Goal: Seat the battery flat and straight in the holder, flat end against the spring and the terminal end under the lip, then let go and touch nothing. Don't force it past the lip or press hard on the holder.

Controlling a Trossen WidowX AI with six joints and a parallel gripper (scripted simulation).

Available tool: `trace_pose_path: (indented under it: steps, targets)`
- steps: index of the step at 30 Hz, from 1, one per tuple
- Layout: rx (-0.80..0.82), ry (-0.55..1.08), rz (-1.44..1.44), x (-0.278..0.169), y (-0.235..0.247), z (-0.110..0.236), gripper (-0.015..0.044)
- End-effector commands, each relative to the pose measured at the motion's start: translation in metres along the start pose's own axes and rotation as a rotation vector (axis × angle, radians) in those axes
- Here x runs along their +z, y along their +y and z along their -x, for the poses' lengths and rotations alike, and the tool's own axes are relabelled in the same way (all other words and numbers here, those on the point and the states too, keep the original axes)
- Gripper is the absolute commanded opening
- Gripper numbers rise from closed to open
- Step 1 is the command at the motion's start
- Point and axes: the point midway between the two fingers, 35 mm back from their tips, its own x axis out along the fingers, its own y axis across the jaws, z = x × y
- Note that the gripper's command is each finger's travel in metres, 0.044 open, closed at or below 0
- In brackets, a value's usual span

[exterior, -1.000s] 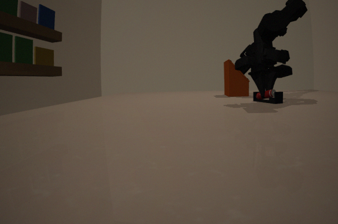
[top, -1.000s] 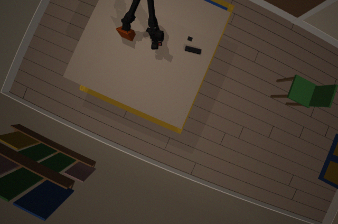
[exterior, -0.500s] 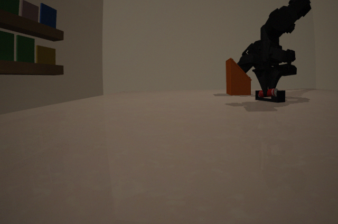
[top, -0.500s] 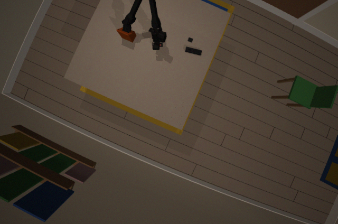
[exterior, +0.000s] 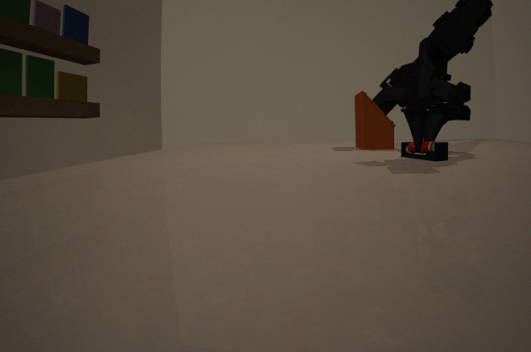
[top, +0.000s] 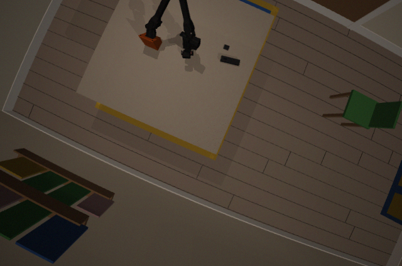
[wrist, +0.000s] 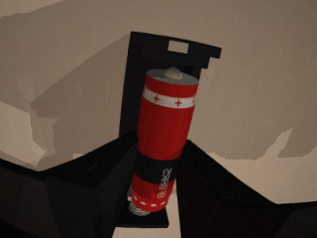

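Note:
My gripper (top: pixel 187 54) (exterior: pixel 422 147) (wrist: pixel 158 144) is shut on the red battery (exterior: pixel 428 145) (wrist: pixel 165 121), around its middle and lower part. The battery lies nearly level between the end walls of the black holder (exterior: pixel 439 152) (wrist: pixel 130 104). In the wrist view it is turned slightly askew to the holder. Its terminal (wrist: pixel 172 73) faces the lip end (wrist: pixel 205 54) and shows fully, not covered by the lip. Its flat end is at the coil spring (wrist: pixel 140 208), which shows partly past its left edge. Whether the battery touches the holder floor is hidden.
In the top view, a black bar (top: pixel 230 60) and a small dark block (top: pixel 226 47) lie on the table to the right of the gripper. An orange wedge (top: pixel 151 41) (exterior: pixel 375 129) stands by the arm's base. A green chair (top: pixel 360 108) stands off the table.

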Motion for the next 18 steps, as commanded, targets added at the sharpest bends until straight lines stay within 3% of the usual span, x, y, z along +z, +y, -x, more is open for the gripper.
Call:
trace_pose_path:
  steps: [1, 18]
  targets:
    - [0.004, 0.05, -0.007, -0.006, 0.0036, -0.0051, 0.0066]
    - [-0.014, 0.052, -0.008, -0.0068, 0.0041, -0.0057, 0.0066]
